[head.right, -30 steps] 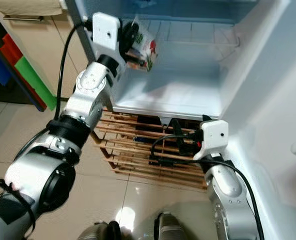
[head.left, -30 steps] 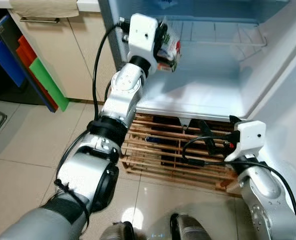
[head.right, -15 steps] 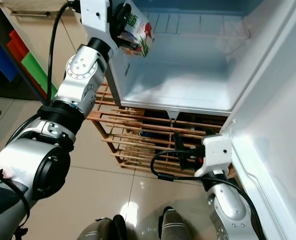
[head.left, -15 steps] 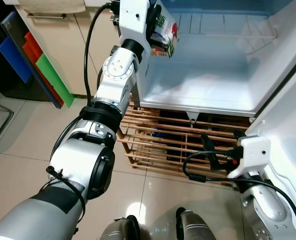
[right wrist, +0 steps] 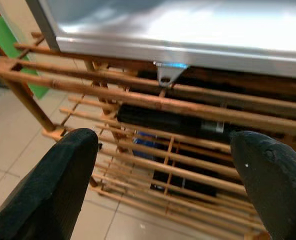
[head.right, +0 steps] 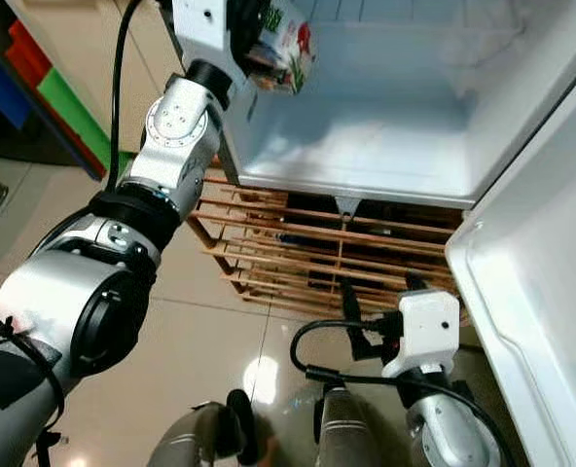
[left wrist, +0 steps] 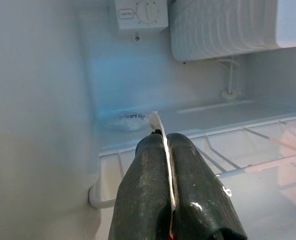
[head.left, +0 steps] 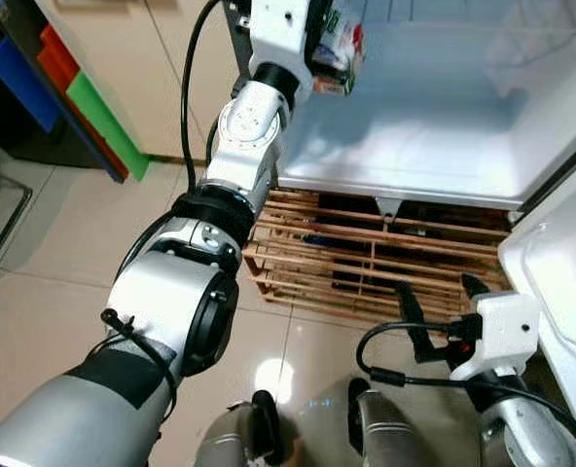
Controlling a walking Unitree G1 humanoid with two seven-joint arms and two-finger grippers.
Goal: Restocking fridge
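My left gripper (head.left: 325, 47) is shut on a white packet (head.left: 344, 41) with green and red print, held up at the left side of the open fridge's (head.left: 434, 136) mouth. In the left wrist view the fingers (left wrist: 193, 190) pinch the packet's thin white edge (left wrist: 155, 122), pointing at the fridge's back wall above a wire shelf (left wrist: 248, 162). Low down, my right gripper (head.left: 440, 306) stands open with nothing in it, in front of the wooden rack (right wrist: 153, 100) under the fridge.
The fridge door (head.left: 560, 263) hangs open on the right. A thermostat dial (left wrist: 147, 11) sits high on the fridge's back wall. Blue, red and green boards (head.left: 69, 92) lean by the cabinets on the left. Tiled floor lies in front, with my feet (head.left: 269, 438) on it.
The whole view has tipped down and shifted. My left gripper keeps its hold on the packet, now a little further across the fridge's left edge. The right gripper stays open and low.
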